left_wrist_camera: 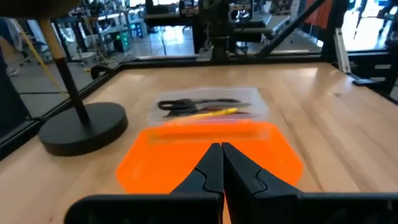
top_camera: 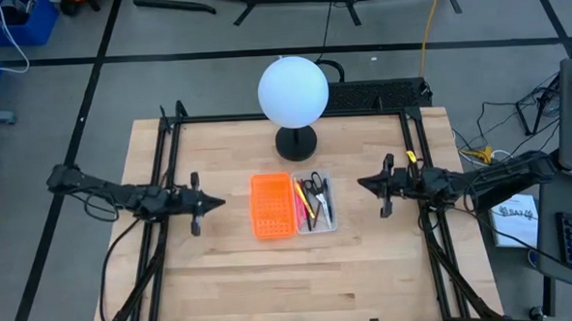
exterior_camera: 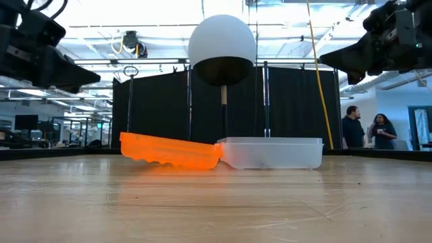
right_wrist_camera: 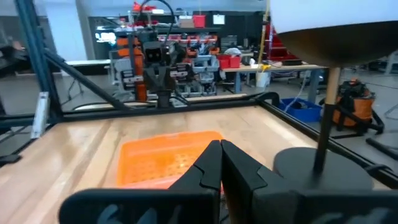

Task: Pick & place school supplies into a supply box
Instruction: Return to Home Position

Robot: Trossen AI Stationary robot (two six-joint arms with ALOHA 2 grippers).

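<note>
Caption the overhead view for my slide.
Supplies in clear box beside orange tray; left claw and right claw shut, flanking.

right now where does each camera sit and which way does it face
high view: above the table, looking straight down; left gripper and right gripper flank the orange piece and supply box.
low view: at table-top height, looking level across; arms fill the upper corners.
left wrist view: on the left arm, looking past its shut fingers at orange piece, then supply box.
right wrist view: on the right arm, past its shut fingers at the orange piece.
shared: all four show the orange piece.
</note>
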